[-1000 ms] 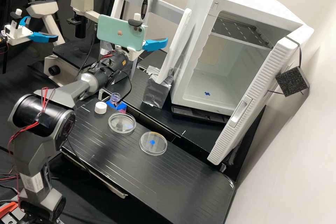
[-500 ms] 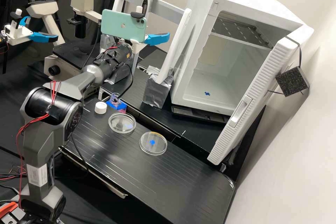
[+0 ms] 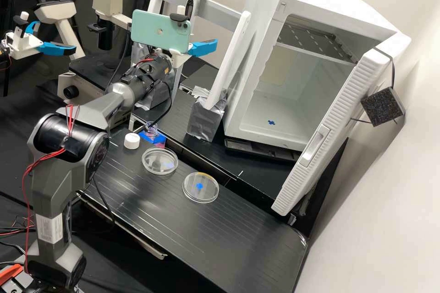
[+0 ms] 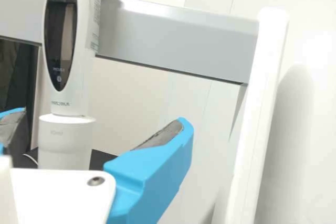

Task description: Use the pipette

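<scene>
With gripper [image 4: 103, 115] wide open and empty, centre on pipette [image 3: 196, 1], upper middle of high view, before closing squarely.

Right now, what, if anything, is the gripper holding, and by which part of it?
Nothing is held: the jaws of the gripper stand open, and the pipette, seen between them, touching neither, hangs on the rack.

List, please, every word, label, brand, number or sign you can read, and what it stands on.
None reads surely.
Pipette: print on its dark display, body and lower white part, too small or blurred.
Pipette's side label: too small.
Phone: mark on its back, too blurred.
Arm: white label, too small.
</scene>
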You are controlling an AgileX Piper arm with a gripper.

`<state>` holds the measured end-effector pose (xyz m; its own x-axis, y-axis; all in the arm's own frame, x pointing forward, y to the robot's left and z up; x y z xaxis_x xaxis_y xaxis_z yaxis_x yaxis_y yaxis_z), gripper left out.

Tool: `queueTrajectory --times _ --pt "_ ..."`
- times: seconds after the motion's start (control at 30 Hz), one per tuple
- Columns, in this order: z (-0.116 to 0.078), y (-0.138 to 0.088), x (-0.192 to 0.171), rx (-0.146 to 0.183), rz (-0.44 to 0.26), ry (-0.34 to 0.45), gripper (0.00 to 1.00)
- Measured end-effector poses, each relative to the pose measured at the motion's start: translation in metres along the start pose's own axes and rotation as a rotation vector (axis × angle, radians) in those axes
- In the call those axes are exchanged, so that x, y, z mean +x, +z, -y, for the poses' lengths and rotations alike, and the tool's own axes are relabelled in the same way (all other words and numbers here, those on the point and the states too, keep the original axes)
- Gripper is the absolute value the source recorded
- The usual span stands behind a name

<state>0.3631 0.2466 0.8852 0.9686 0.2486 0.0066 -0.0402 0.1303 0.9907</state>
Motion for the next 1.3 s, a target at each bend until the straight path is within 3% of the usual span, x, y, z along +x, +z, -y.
queueTrajectory --times 1.3 --pt "0.0046 0.0015 -0.0002 0.002 0.009 -0.03 0.0"
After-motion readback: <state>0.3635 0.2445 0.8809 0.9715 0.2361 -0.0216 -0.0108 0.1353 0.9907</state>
